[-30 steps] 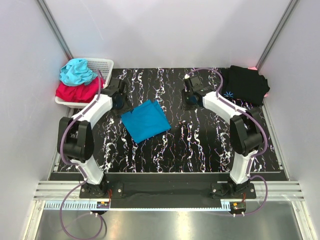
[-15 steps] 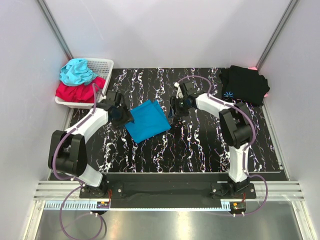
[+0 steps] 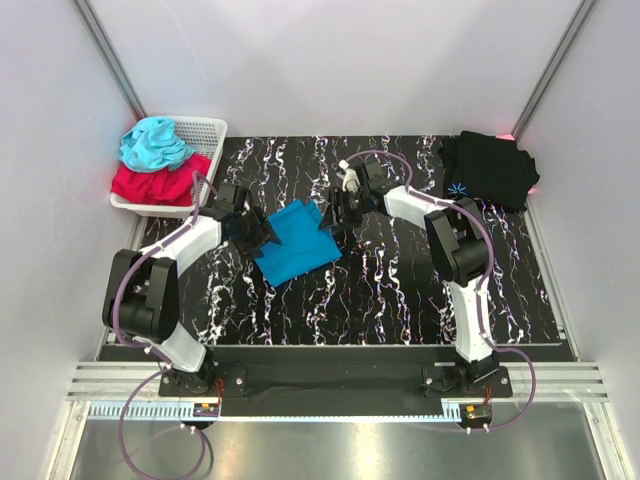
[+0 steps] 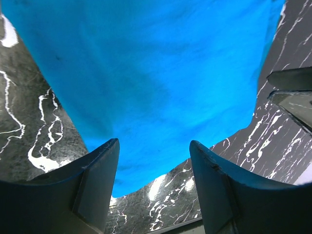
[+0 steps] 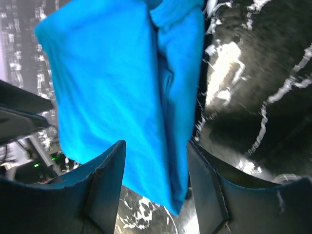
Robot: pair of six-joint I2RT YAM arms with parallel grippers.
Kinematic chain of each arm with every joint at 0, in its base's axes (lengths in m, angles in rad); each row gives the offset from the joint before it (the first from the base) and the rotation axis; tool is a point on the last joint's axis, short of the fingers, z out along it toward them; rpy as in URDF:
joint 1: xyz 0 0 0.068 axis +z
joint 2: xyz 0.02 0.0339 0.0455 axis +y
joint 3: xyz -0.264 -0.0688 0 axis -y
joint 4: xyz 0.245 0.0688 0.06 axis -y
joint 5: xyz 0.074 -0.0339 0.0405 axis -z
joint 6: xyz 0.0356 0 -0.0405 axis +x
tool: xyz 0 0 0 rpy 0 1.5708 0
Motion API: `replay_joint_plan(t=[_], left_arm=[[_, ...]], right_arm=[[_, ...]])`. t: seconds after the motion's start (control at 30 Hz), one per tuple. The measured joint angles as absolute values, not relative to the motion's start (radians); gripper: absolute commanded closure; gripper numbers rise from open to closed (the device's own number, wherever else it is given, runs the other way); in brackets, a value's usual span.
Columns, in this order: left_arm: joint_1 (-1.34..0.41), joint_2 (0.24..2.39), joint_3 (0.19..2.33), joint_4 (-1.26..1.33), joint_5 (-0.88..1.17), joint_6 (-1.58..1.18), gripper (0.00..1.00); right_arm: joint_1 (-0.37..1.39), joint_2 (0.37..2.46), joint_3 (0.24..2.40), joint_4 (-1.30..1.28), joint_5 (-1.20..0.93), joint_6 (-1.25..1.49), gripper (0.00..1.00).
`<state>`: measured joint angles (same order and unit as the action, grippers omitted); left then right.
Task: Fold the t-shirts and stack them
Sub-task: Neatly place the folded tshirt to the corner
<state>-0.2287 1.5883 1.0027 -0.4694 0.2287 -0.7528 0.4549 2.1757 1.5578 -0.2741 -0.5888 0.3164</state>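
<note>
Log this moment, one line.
blue t-shirt: folded, mid-table | left gripper: open, left edge | right gripper: open, right edge | black t-shirt: far-right corner

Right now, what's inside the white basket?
A crumpled turquoise cloth lies atop a red cloth in the basket. Anything beneath them is covered.

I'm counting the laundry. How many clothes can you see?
5: a blue t-shirt mid-table, a black t-shirt at the far right corner, a pink cloth peeking out from under it, and a turquoise cloth on a red cloth in the basket. More may be hidden underneath.
</note>
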Motion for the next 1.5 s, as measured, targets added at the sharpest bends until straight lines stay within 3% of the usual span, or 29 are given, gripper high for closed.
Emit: replay_joint_plan(t=[0.53, 1.5], left_arm=[[-0.227, 1.597, 1.003, -0.467, 0.235, -0.756, 0.35], [-0.208, 1.597, 1.003, -0.477, 0.231, -0.731, 0.35]], right_arm=[[0.445, 2.254, 1.541, -0.146, -0.753, 0.363, 0.4], [0.443, 2.212, 1.539, -0.173, -0.53, 0.308, 0.47]])
